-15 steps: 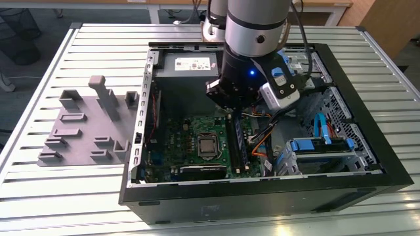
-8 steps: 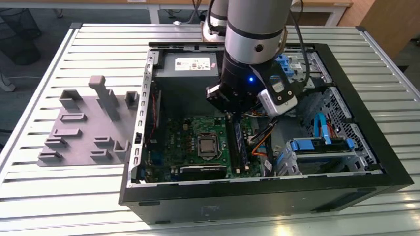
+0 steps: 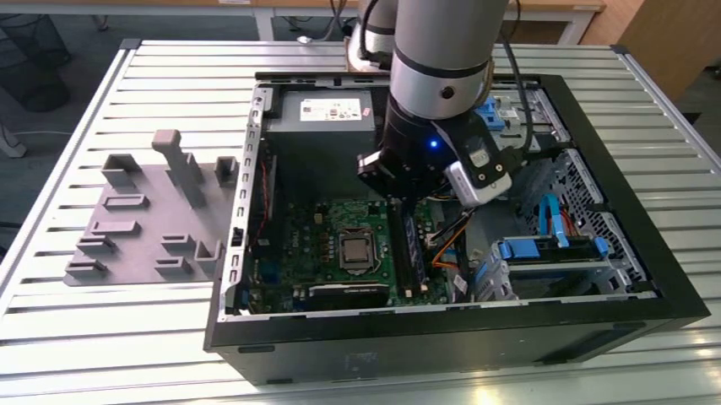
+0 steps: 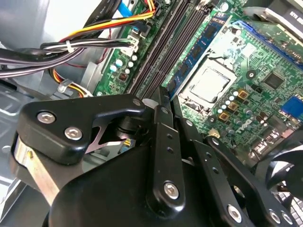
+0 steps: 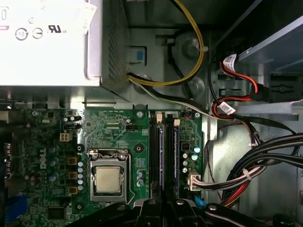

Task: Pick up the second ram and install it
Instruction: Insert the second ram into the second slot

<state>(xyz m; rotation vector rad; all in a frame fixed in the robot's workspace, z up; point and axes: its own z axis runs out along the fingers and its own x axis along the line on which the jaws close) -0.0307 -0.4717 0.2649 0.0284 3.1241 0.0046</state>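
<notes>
The second ram (image 5: pixel 162 151) is a thin blue-green stick with black chips. It is held on edge above the memory slots just beside the processor socket (image 5: pixel 106 178) on the green motherboard (image 3: pixel 327 240). In the second wrist view the ram (image 4: pixel 199 47) runs away from the black fingertips. My gripper (image 5: pixel 164 205) is down inside the open computer case, its fingers close together on the stick's near end. In the exterior view the gripper (image 3: pixel 408 196) sits over the far end of the slots (image 3: pixel 408 253).
The silver power supply (image 3: pixel 324 110) sits at the back of the black case (image 3: pixel 451 337). Bundled cables (image 5: pixel 246 175) and blue drive bays (image 3: pixel 552 249) crowd the exterior view's right. A grey holder block (image 3: pixel 147 219) stands on the slatted table outside the case.
</notes>
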